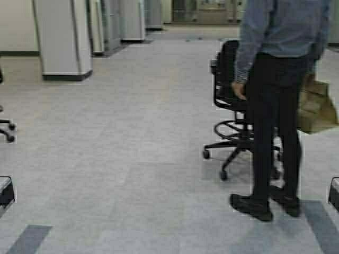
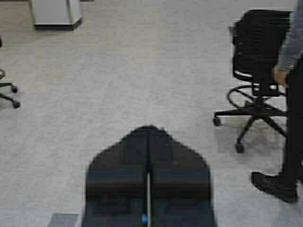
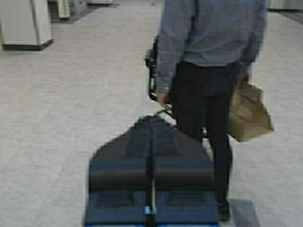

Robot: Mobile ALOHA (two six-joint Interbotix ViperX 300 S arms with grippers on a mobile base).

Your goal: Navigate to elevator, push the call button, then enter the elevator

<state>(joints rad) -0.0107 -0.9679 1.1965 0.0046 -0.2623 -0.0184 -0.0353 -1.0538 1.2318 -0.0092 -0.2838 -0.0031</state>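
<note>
Both arms are parked low at the robot's sides: in the high view only a dark corner of the left gripper [image 1: 5, 191] shows at the lower left edge of the frame and a sliver of the right gripper [image 1: 334, 192] at the lower right edge. Each wrist view shows its own gripper from behind, the left gripper [image 2: 148, 137] and the right gripper [image 3: 151, 125] pointing forward over the grey tile floor [image 1: 122, 159] with the two fingers pressed together along a thin centre seam, holding nothing. A person [image 1: 278, 100] stands at the right of the high frame, back to the camera and cut off above the shoulders, in a blue-grey shirt, black trousers and dark shoes, one hand [image 1: 239, 90] hanging in front of a black office chair [image 1: 233, 106] with a foot ring and castors, a brown paper bag [image 1: 316, 106] hanging at the other side. The person's legs hide much of the chair. Castors of another chair [image 1: 7, 131] poke in at the left edge. A pale pillar [image 1: 62, 39] stands at the upper left, with more panels receding behind it. Neither the elevator nor the call button can be made out; the far end of the hall at the top of the frame is too indistinct to tell
</note>
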